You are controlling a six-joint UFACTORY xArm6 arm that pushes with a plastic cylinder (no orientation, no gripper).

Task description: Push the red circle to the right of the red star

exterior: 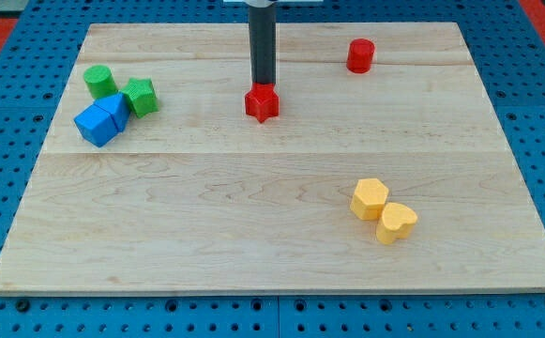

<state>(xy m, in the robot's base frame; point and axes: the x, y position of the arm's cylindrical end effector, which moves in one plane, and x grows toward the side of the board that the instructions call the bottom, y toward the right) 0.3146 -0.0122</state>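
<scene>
Tip (264,85) touching far edge of red star (263,103); no gripper on this rig, so open/closed n/a.
Red circle (360,55) sits far-right of tip, well apart, already right of star but farther back; nearer approach is from its far side, w/ push toward near.

No legible text or markings

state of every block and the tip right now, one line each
red star: flat, my tip beside it
my tip: at the star's top edge
red circle: alone, upper right
green blocks: two, close together
blue blocks: touching
yellow blocks: touching
</scene>
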